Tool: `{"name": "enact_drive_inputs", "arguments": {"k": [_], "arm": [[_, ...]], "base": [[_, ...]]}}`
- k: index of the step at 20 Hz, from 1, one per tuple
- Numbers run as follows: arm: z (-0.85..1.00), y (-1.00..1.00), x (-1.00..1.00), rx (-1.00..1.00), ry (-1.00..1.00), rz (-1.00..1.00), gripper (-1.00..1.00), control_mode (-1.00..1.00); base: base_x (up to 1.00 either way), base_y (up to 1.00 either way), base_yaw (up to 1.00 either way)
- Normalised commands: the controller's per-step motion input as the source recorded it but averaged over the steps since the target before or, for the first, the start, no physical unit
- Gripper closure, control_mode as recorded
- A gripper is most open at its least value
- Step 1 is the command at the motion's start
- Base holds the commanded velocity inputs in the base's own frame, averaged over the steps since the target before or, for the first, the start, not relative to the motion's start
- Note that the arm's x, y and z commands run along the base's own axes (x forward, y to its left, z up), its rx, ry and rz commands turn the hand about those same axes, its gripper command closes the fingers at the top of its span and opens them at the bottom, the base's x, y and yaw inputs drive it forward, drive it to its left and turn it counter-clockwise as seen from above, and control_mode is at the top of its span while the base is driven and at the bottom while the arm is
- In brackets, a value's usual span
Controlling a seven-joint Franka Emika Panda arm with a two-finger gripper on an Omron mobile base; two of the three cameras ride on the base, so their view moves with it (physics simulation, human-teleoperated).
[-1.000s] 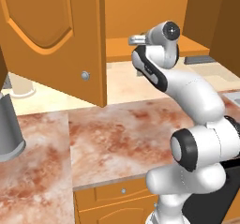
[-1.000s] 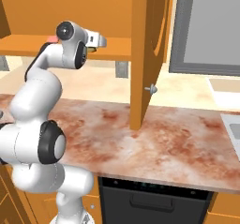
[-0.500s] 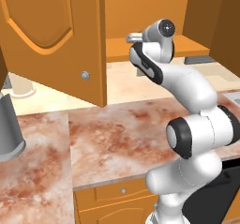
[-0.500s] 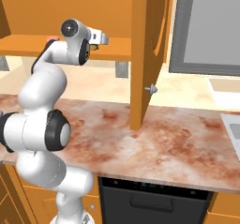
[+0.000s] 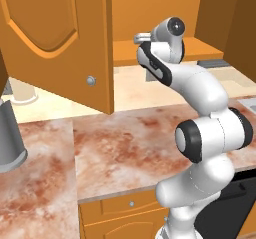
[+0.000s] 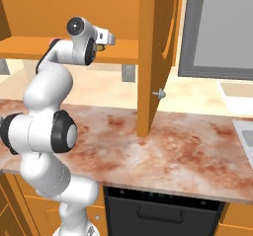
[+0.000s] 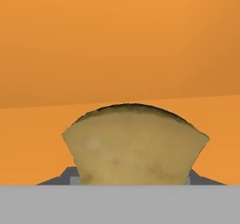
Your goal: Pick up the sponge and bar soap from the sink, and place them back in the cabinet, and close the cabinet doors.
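- The sponge (image 7: 135, 145) — mustard yellow-brown — is seen just above the cabinet (image 5: 165, 48) shelf.
- The cabinet doors (image 5: 60, 38) are swung open, one at 10 o'clock of the shelf.

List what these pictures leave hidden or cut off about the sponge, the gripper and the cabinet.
- Sponge: hand view, its lower part is hidden behind the grey gripper body.
- Gripper: right base view, fingers too small to make out beyond the hand.
- Cabinet: left base view, its open door covers the left of the shelf.
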Motion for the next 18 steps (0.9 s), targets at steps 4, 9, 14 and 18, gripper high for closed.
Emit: {"name": "enact_drive_inputs", "arguments": {"k": [4, 9, 14, 18], "arm": [[0.00, 0.00, 0.00, 0.00, 0.00, 0.00, -1.00, -1.00], [0.00, 0.00, 0.00, 0.00, 0.00, 0.00, -1.00, -1.00], [0.00, 0.00, 0.00, 0.00, 0.00, 0.00, -1.00, -1.00], [0.00, 0.00, 0.00, 0.00, -0.02, 0.00, -1.00, -1.00]], "base": [[0.00, 0.00, 0.00], [0.00, 0.00, 0.00], [0.00, 0.00, 0.00], [0.00, 0.00, 0.00]]}}
